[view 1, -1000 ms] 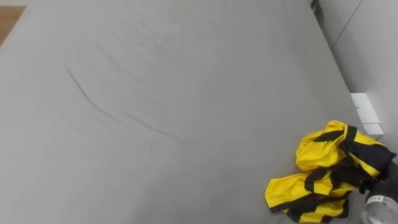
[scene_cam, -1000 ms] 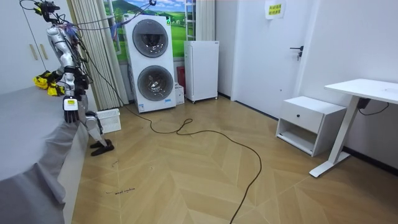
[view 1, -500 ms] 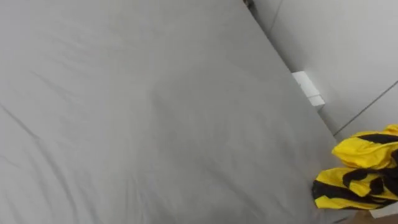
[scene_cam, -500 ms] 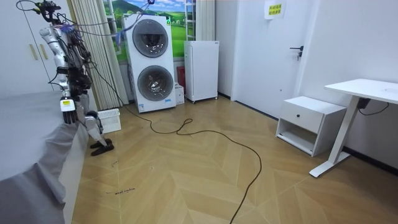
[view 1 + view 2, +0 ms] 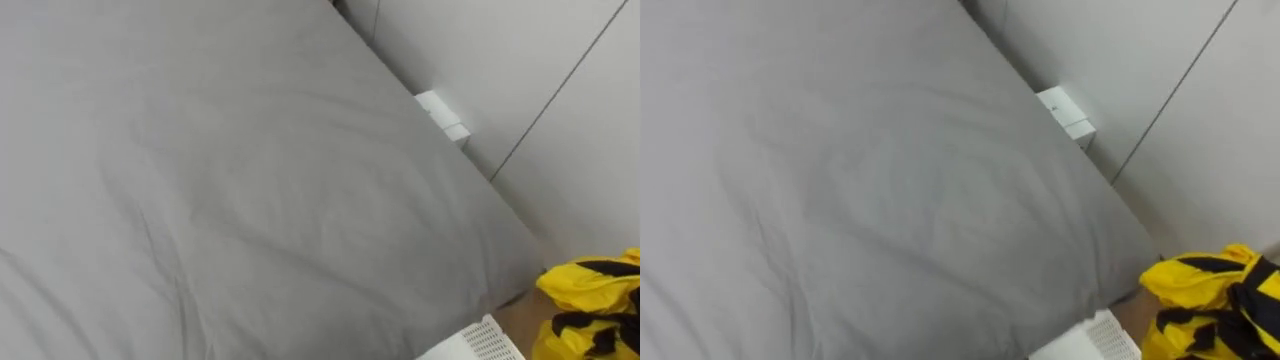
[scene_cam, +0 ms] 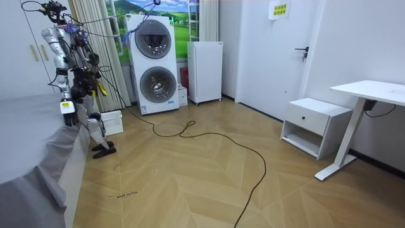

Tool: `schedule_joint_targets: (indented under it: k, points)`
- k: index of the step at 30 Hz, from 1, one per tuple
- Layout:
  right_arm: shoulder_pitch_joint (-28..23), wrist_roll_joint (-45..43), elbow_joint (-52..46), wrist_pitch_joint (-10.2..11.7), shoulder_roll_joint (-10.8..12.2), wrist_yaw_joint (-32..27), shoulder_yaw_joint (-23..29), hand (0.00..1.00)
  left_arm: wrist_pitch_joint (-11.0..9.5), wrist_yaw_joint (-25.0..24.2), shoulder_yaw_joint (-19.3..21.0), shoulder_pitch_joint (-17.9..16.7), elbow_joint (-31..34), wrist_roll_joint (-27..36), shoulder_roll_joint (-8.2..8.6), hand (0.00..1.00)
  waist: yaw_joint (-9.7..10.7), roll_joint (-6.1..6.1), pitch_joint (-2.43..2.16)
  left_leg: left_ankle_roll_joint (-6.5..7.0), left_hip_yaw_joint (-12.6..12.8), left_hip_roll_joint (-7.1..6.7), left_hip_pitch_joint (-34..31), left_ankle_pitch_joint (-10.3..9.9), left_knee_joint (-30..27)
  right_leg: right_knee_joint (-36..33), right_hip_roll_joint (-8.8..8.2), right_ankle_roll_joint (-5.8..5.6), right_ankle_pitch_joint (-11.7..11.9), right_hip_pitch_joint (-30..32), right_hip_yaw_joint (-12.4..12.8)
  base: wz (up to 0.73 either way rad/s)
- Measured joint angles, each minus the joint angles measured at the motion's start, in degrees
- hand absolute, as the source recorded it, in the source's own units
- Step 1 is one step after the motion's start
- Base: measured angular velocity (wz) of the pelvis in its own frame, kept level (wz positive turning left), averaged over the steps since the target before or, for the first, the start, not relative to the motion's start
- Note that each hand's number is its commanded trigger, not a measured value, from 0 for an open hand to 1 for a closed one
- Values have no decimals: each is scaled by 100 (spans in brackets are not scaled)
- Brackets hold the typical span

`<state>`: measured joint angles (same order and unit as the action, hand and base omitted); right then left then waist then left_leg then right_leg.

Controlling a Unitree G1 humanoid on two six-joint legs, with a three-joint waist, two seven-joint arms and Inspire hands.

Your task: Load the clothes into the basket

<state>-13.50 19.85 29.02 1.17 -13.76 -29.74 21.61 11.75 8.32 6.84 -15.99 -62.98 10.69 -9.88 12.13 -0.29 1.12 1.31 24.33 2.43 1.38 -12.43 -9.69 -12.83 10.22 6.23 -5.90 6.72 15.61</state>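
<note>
A yellow and black garment (image 5: 1205, 300) hangs bunched at the lower right of the eye views, just past the corner of the grey bed (image 5: 250, 180). It is off the bed, above the wooden floor. My right hand (image 6: 92, 84) carries it at waist height, where a bit of yellow (image 6: 97, 89) shows in the room view. A corner of the white slatted basket (image 5: 482, 343) shows at the bottom, left of the garment. In the room view the basket (image 6: 111, 122) stands on the floor beside me. My left hand (image 6: 66, 107) hangs idle by the bed edge with its fingers relaxed.
White cupboard doors (image 5: 520, 70) rise behind the bed, with a small white box (image 5: 443, 112) at the bed's far edge. A stacked washer and dryer (image 6: 154, 63) stands behind the basket. A dark cable (image 6: 209, 136) lies across the wooden floor.
I have turned to my right at the bed's corner, so the whole eye view has swung. The garment has left the bed and now hangs over the floor, with the basket's corner in sight.
</note>
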Motion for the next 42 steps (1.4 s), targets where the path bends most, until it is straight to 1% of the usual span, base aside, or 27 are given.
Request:
schedule_joint_targets:
  k: [2, 3, 4, 8, 10, 12, 13, 14, 16, 17, 18, 20, 21, 22, 23, 25, 27, 28, 29, 30, 31, 33, 35, 37, 40, 41, 42]
  points:
    - [-63, 0, -2, 0, 2, -1, 2, 100, 64, -2, 0, 1, 0, -21, 0, 0, 45, 27, -2, -7, 93, 21, -36, -19, -8, -15, 16, 2, 17, 58, 49, -21]
    - [-82, -2, -3, 0, 2, -4, 3, 100, 101, -7, 0, 1, 0, -23, 0, 0, 46, 45, -9, 7, 157, 39, -73, -28, -34, -20, 36, 23, 52, 101, 104, -26]
    - [-84, -2, -2, 0, 3, -2, 3, 100, 124, -12, -1, 0, -3, -23, 1, 0, 47, 62, 2, 7, 215, 54, -97, -38, -60, -25, 57, 42, 85, 131, 161, -25]
    - [-123, 28, 1, 0, 2, -5, 19, 100, 158, -16, -3, 2, -68, -23, 1, 0, 60, 91, 0, -7, 288, 85, -137, -72, -130, -60, 95, 46, 96, 180, 230, -14]
    - [-55, 26, 3, 3, 1, -5, 23, 100, 158, -23, -27, 5, -75, -23, 1, 0, 121, 125, 3, -3, 301, 88, -240, -81, -174, -94, 95, 45, 96, 277, 233, -2]
    - [197, 106, 218, 10, -24, -11, 75, 100, 158, -24, -94, 9, -75, 12, 7, 0, 181, 185, -1, 5, 315, 80, -398, -81, -173, -100, 93, 25, 128, 446, 262, -9]
    - [312, 203, 323, 9, -39, -21, 139, 100, 158, -25, -142, 15, -74, 38, 7, 0, 194, 223, -12, 15, 317, 69, -478, -75, -167, -145, 91, 26, 132, 556, 268, -11]
    - [366, 241, 364, 9, -46, -26, 171, 100, 158, -25, -158, 21, -74, 40, 6, 0, 198, 238, -6, 21, 325, 62, -504, -71, -173, -191, 91, 25, 132, 607, 268, -9]
    - [542, 309, 485, 10, -138, -57, 217, 100, 158, -25, -281, 30, -74, 47, 19, 0, 241, 330, -13, 37, 325, 21, -642, -61, -198, -259, 79, 12, 124, 771, 262, -5]
    - [723, 385, 654, 13, -253, -77, 220, 100, 158, -25, -310, 48, -75, 45, 25, 0, 295, 391, -1, 59, 325, -14, -744, -48, -198, -326, 67, -1, 116, 900, 259, -4]
    - [889, 459, 827, 17, -355, -126, 239, 100, 158, -25, -311, 73, -78, 44, 24, 0, 301, 432, -4, 80, 330, -21, -858, -34, -201, -406, 61, -11, 110, 1039, 274, -7]
    - [1154, 467, 1126, 51, -480, -160, 282, 100, 158, -24, -309, 137, -79, 45, 24, 0, 302, 475, -4, 108, 335, -33, -1036, -10, -217, -483, 58, -29, 99, 1216, 318, -7]
    - [1318, 466, 1322, 101, -547, -202, 285, 100, 157, -18, -329, 224, -124, 111, 24, 0, 302, 495, 7, 130, 335, -89, -1153, 16, -229, -540, 47, -49, 88, 1359, 322, 0]
    - [1460, 468, 1480, 167, -618, -208, 271, 100, 157, -2, -386, 319, -140, 189, 25, 0, 299, 528, 26, 156, 330, -109, -1286, 44, -262, -616, 31, -66, 77, 1516, 322, 0]
    - [1519, 466, 1553, 203, -645, -208, 271, 100, 157, -2, -414, 376, -158, 244, 25, 0, 288, 551, 40, 169, 331, -114, -1342, 56, -273, -635, 24, -70, 76, 1573, 322, 6]
    - [1769, 464, 1793, 300, -676, -211, 266, 100, 147, -1, -545, 611, -268, 366, 24, 0, 236, 631, 61, 207, 374, -120, -1565, 97, -286, -727, 9, -122, 59, 1838, 359, 4]
    - [1957, 467, 1994, 327, -684, -224, 158, 100, 143, 8, -740, 755, -320, 474, 21, 0, 146, 684, 55, 232, 410, -129, -1737, 115, -309, -809, 11, -154, 71, 2044, 407, -5]
    - [2034, 465, 2062, 327, -687, -225, 103, 100, 129, 10, -813, 797, -338, 539, 21, 0, 137, 719, 53, 246, 411, -137, -1802, 124, -319, -826, 6, -168, 78, 2108, 416, -3]
    - [2219, 465, 2274, 327, -699, -224, 4, 100, 109, 9, -942, 875, -375, 701, 20, 0, 122, 781, 51, 268, 417, -154, -1915, 146, -315, -851, -5, -192, 95, 2236, 428, 0]
    - [2371, 465, 2457, 327, -701, -223, -38, 100, 66, 3, -1052, 968, -443, 813, 20, 0, 49, 811, 52, 285, 419, -193, -1998, 169, -301, -918, -8, -207, 94, 2352, 467, -9]
    - [2450, 464, 2582, 326, -701, -224, -58, 100, 21, -1, -1167, 1027, -480, 921, 21, 0, -37, 833, 46, 297, 411, -211, -2058, 176, -299, -947, -9, -217, 100, 2428, 481, -10]
    - [2507, 464, 2674, 326, -701, -228, -80, 100, -78, -10, -1252, 1110, -571, 1021, 21, 0, -107, 842, 48, 306, 407, -231, -2118, 182, -298, -1011, -20, -224, 95, 2518, 474, -2]
    - [2578, 463, 2722, 330, -701, -254, -83, 100, -112, -12, -1276, 1194, -634, 1025, 21, 0, -148, 849, 44, 314, 406, -235, -2201, 187, -302, -1020, -27, -225, 97, 2601, 464, 2]
    - [2699, 463, 2889, 388, -704, -268, -82, 100, -132, -10, -1278, 1238, -673, 1025, 21, 0, -155, 851, 43, 315, 398, -239, -2258, 198, -306, -1047, -28, -225, 97, 2666, 459, 6]
    - [2743, 470, 2931, 463, -711, -388, -193, 100, -137, -5, -1404, 1293, -679, 1144, 19, 0, -199, 921, 45, 312, 386, -241, -2335, 214, -312, -1074, -39, -215, 92, 2753, 422, 4]
    - [2756, 476, 2975, 487, -714, -390, -221, 84, -137, -6, -1408, 1304, -680, 1175, 19, 0, -217, 928, 43, 312, 385, -241, -2345, 214, -312, -1074, -39, -214, 92, 2763, 420, 0]
    - [2777, 483, 3077, 522, -718, -390, -248, 81, -137, -5, -1448, 1333, -683, 1243, 19, 0, -279, 932, 40, 311, 378, -241, -2361, 215, -314, -1075, -40, -207, 93, 2777, 412, 0]
